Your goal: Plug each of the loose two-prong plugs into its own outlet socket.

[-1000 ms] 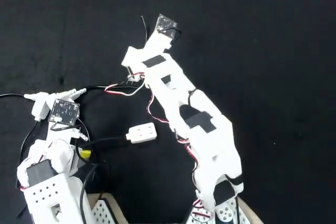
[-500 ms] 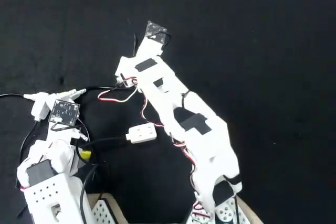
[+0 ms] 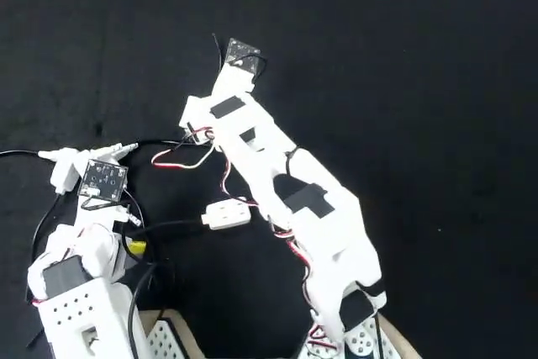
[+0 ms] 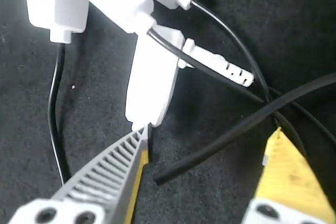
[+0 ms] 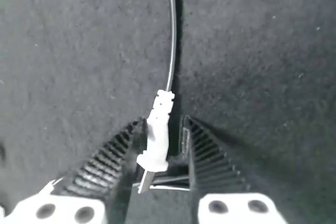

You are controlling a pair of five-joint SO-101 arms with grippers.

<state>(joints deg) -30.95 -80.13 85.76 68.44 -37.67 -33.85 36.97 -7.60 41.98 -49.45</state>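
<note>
Our right arm swung left, right gripper [image 5: 163, 148] closing around the white plug [image 5: 156, 140] well apart from the outlet [image 3: 227, 213], left gripper [image 4: 207, 137] wide open over cords [image 4: 226, 132]; the plug sits skewed, so cord drag could twist it.

Swung the right gripper [image 5: 163, 127] leftward over the table and began closing it around the plug, still well apart from the white outlet strip [image 3: 220, 215].

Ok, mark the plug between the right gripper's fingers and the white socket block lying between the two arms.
plug [image 5: 156, 139], right wrist view, middle of its white body.
socket block [image 3: 225, 214], high view, centre of its top face.
</note>
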